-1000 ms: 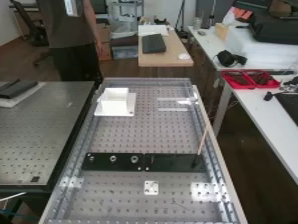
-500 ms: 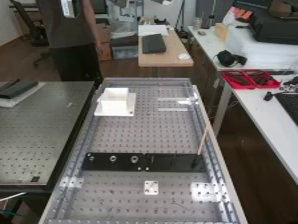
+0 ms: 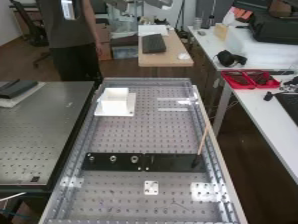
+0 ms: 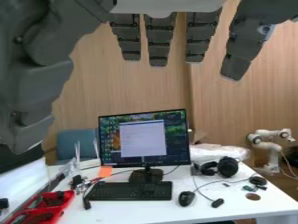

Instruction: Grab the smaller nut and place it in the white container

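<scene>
The fingers (image 4: 159, 41) hang spread and empty, nuts (image 3: 114, 159) sit on the black strip (image 3: 174, 162); picking and placing both remain.

Dark grey hand (image 4: 158, 42) with fingers straight, lit monitor (image 4: 143, 142) on a white desk (image 4: 136, 211), keyboard (image 4: 130, 191) in front of it, mouse (image 4: 187, 198) just beside the keyboard, black headphones (image 4: 227, 167) near the monitor, red tray (image 4: 62, 201), blue chair (image 4: 75, 142) behind the desk, wooden wall (image 4: 149, 90)
</scene>
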You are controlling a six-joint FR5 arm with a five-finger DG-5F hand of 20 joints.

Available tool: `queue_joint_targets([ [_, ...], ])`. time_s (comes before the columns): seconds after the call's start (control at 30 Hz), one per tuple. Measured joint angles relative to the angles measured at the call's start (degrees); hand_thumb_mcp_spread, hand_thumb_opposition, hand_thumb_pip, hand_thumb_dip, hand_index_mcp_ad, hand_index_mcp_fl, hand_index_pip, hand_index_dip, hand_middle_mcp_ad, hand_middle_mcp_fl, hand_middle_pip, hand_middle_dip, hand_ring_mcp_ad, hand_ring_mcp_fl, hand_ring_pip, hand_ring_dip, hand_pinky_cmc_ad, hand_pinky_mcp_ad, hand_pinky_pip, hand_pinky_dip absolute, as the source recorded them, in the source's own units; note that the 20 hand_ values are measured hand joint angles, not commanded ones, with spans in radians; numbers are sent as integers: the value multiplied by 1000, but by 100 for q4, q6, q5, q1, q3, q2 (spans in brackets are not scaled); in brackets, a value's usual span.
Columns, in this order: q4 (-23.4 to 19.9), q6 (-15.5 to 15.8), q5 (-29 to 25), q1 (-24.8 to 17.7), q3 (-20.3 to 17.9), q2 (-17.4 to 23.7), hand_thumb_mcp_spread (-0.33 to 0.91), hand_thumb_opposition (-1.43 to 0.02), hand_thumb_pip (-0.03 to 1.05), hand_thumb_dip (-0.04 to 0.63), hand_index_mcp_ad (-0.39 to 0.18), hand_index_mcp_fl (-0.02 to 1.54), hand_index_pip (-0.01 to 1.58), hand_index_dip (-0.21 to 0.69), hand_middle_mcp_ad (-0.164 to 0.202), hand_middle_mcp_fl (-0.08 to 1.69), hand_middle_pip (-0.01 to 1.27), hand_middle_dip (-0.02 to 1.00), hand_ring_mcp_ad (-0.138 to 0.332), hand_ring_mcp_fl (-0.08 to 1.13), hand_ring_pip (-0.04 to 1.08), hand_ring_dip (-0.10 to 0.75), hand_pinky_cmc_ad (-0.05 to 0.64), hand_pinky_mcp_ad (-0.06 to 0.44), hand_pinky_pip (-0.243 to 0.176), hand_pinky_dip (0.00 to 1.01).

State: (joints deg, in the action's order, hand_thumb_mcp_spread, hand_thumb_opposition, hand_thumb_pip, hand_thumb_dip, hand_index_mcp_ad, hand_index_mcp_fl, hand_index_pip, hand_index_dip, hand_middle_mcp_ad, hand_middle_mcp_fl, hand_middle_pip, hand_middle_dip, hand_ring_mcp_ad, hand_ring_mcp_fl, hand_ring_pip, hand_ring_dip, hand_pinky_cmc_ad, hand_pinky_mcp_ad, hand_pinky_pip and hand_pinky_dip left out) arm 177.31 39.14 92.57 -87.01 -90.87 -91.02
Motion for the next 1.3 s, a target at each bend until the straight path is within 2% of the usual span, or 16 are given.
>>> queue_joint_targets([
  [0.1,3,0,-5,-1,-11,-5,176,-742,534,35,-24,40,82,202,58,5,140,206,169,-3,93,113,417,344,-61,243],
  [0.2,-1,19,-13,-1,-31,-8,176,-742,538,31,-24,40,82,206,75,9,138,206,169,-3,93,115,417,344,-58,243],
  [0.3,-26,-8,-18,2,-63,-8,176,-742,539,31,-24,40,82,206,77,9,140,206,169,-3,93,115,417,344,-61,243],
  [1.3,-50,-26,-93,-13,-168,-4,176,-742,546,31,-24,40,82,206,77,10,140,206,169,0,94,113,417,344,-61,243],
])
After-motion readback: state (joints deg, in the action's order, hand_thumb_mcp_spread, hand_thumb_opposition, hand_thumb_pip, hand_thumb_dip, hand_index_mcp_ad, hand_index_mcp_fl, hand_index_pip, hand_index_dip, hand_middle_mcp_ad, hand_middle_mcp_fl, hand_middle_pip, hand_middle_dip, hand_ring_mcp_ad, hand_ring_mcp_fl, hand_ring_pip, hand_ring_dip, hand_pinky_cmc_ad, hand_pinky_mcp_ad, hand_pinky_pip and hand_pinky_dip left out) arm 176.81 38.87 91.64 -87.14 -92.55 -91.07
